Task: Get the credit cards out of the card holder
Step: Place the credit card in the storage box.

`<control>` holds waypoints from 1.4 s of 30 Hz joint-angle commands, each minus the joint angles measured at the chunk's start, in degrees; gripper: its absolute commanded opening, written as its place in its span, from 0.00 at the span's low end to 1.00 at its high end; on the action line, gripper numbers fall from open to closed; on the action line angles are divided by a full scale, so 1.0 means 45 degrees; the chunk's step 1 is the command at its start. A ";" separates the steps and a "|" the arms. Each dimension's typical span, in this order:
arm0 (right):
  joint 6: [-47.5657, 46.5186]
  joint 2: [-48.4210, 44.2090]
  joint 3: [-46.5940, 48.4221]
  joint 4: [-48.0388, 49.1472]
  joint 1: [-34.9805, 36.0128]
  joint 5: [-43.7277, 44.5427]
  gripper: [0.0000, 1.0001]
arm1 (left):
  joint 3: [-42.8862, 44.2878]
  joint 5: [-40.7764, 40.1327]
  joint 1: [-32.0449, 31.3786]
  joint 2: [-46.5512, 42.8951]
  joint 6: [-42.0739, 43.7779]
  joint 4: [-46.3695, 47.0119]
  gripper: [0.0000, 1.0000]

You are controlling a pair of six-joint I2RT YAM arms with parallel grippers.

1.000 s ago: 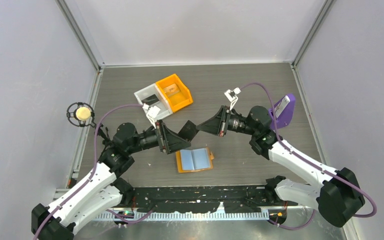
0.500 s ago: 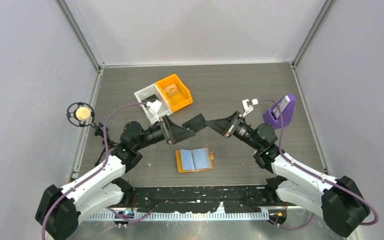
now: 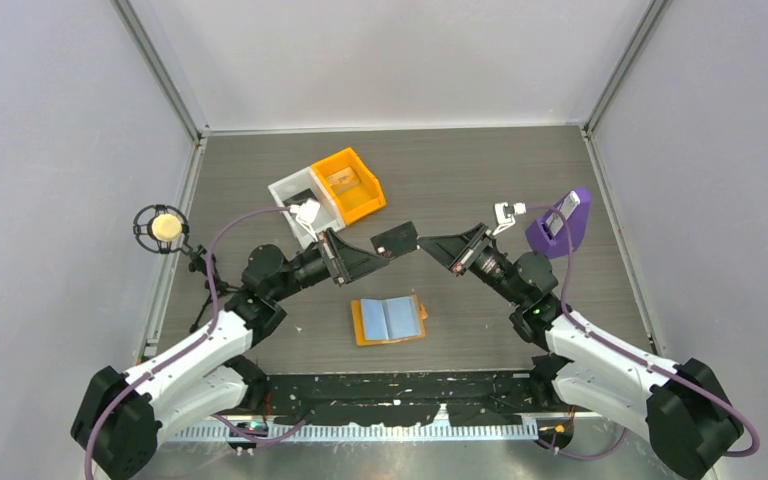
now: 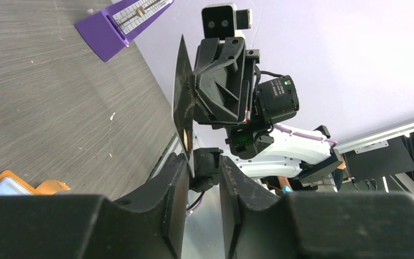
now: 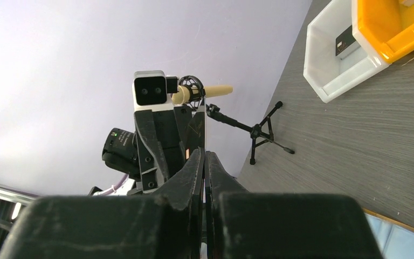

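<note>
- Card holder (image 3: 390, 320): open and flat on the table (image 3: 480, 170), near side, about the middle, well below both grippers. Two blue pockets face up, with no card showing in them from above.
- One dark card (image 3: 397, 238): up in the air over the middle of the table, between the two grippers and well apart from the holder.
- Right gripper (image 3: 428, 243): jaws pressed together on the card's right edge.
- Left gripper (image 4: 202, 167): jaws part-way apart, one on each side of the card's left edge. A gap shows, so by the look not clamped on it yet.
- Handling, as a guess: card light, thin, stiff and smooth, likely to slip or swing if pinched at a corner. Better taken across an edge, pads flat on both faces. Holder light and floppy, apt to slide or fold, so better pinned at its orange border.
- Count: one card holder, one card in the air, one white bin (image 3: 285, 190) and one orange bin (image 3: 372, 185) at the back just left of the middle, one purple stand (image 3: 560, 222) at the right, one microphone (image 3: 165, 226) at the left edge.
</note>
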 commanded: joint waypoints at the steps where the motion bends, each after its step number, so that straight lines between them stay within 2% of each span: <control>1: -0.0018 -0.0087 -0.0083 0.0211 -0.0040 0.0433 0.05 | -0.0060 -0.0373 -0.0057 -0.0142 -0.0096 0.0653 0.25; 6: -0.0125 -0.0263 -0.0301 0.0088 -0.0041 0.0459 0.05 | 0.0097 -0.0789 -0.0056 -0.0206 -0.0095 -0.0229 0.00; 10: -0.0214 -0.0431 -0.0396 -0.0014 -0.0040 0.0449 0.07 | 0.0383 -0.1397 -0.0025 -0.0615 0.0429 -0.1591 0.00; 12: -0.0468 -0.0616 -0.0305 -0.0461 -0.0050 0.0451 0.14 | 0.0798 -0.1755 0.0026 -0.0894 0.1176 -0.2945 0.00; 18: -0.1593 -0.1616 0.0072 -0.1989 -0.0045 0.0456 0.58 | 0.3003 -0.3192 0.0728 -0.1145 0.3635 -0.8042 0.00; 21: -0.2044 -0.2105 0.0124 -0.2522 -0.0040 0.0414 0.70 | 0.4053 -0.3309 0.1591 -0.0737 0.4530 -0.9198 0.00; 24: -0.2238 -0.2420 0.0088 -0.2921 -0.0040 0.0285 0.92 | 0.5160 -0.3734 0.2499 -0.0005 0.5420 -1.0238 0.00; 25: -0.2257 -0.2574 0.0057 -0.3008 -0.0040 0.0265 0.96 | 0.5610 -0.3904 0.2809 0.0364 0.5641 -1.0775 0.00; 30: -0.2577 -0.3307 -0.0010 -0.4256 -0.0040 0.0365 0.95 | 0.7757 -0.4337 0.4076 0.2409 0.6226 -1.2493 0.00; 35: -0.2810 -0.3858 0.0003 -0.5182 -0.0040 0.0485 0.95 | 0.9528 -0.5795 0.4367 0.4102 0.6829 -1.3981 0.00; 42: -0.2983 -0.4329 0.0063 -0.5521 -0.0041 0.0324 0.96 | 1.1674 -0.6363 0.5111 0.6382 0.7668 -1.5395 0.00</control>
